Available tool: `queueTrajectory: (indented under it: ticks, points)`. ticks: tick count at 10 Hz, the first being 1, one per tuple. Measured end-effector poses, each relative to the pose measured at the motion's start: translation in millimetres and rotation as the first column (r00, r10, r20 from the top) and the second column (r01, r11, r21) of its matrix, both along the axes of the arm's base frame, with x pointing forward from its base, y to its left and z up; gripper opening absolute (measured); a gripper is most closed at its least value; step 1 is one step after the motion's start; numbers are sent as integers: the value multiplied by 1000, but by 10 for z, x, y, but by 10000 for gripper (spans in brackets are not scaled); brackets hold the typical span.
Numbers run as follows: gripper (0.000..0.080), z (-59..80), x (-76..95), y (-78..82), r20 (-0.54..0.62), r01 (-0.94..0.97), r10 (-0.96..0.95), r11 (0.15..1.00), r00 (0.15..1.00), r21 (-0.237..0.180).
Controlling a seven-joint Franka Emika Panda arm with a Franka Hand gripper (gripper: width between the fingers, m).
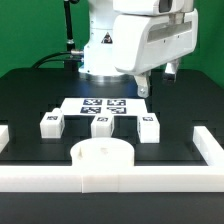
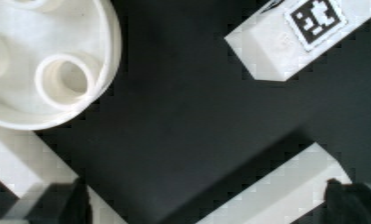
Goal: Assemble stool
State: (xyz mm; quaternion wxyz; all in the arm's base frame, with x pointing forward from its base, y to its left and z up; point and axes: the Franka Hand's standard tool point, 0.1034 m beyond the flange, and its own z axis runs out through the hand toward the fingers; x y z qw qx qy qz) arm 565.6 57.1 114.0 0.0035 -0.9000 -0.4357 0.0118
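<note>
Currently the two-finger gripper [image 1: 156,82] is spread wide and empty, hanging above the black table [image 1: 30,95]. Nearest it is a short blocky white tagged leg [image 1: 149,126], untouched. The middle leg [image 1: 101,124] and far leg [image 1: 51,123] sit further toward the exterior view's left. The thick round white plastic seat disc [image 1: 101,157] lies in front of the legs, just beside the long white border rail [image 1: 160,178].

Readable words or numbers: none.
Marker board [image 1: 104,103]: black-and-white square tags, patterns only.
Stool leg [image 2: 271,50]: one square tag of black blocks, no letters.
Arm casing [image 1: 112,48]: small dark emblem, too small to read.
</note>
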Motion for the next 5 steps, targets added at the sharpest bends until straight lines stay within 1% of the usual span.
queueTrajectory:
  ticks: [5]
  points:
    - [649,-4,-2,0,-1,0,0,1000,1000,0]
